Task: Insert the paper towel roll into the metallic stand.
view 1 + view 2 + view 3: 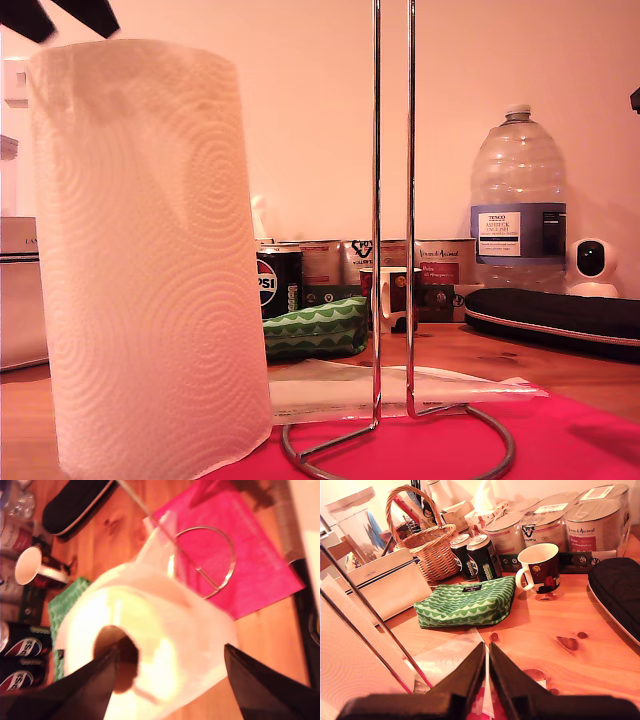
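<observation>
Paper towel roll [150,260] upright on the table, just beside the metallic stand [393,250], not on it.

Exterior view: roll at 9 o'clock of the stand's twin rods, ring base on a pink mat [580,440]; two dark jaw tips at 11 o'clock, above the roll.
First wrist view: looking down into the hollow core, my first gripper [170,680] spread wide, one finger at the core, one outside the roll.
Second wrist view: my second gripper [487,675] pressed together, pinching nothing, near the rods; green pouch [467,602] and mug [540,567] beyond.
</observation>
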Available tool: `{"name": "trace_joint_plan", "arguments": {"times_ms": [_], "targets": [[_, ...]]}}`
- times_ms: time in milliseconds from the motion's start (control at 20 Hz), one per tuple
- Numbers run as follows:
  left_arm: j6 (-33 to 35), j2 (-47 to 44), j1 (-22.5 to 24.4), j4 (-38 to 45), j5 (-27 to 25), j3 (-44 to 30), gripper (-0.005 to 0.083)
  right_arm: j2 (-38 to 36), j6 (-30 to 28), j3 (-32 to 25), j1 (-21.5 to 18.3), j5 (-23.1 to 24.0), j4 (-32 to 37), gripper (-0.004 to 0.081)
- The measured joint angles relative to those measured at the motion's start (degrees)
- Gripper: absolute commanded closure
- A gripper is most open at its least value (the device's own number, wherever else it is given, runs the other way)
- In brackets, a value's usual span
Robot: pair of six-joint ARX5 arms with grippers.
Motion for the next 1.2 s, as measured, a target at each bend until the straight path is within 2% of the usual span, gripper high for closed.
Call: {"name": "trace_joint_plan", "arguments": {"times_ms": [350,450,800,1050,1100,1200], "targets": [[-0.5,3.8,0.0,0.5,-0.4,0.0,0.0169,0.0,0.0,0.0,0.0,0.0,-0.1,0.0782],[-1.5,3.8,0.0,0.5,-0.4,0.0,0.0194,0.0,0.0,0.0,0.0,0.0,-0.1,0.0782],[-1.9,4.7,0.0,0.3,-0.4,0.0,0.0445,0.0,0.0,0.0,0.0,0.0,-0.1,0.0782],[-4.5,6.1,0.0,0.3,-0.3,0.1,0.0751,0.0,0.0,0.0,0.0,-0.1,-0.1,0.0776],[-4.5,6.1,0.0,0.2,-0.3,0.1,0.0801,0.0,0.0,0.0,0.0,-0.8,-0.1,0.0749],[-4.6,6.1,0.0,0.1,-0.2,0.1,0.0795,0.1,0.0,0.0,0.0,-3.8,-0.3,0.0670]]}}
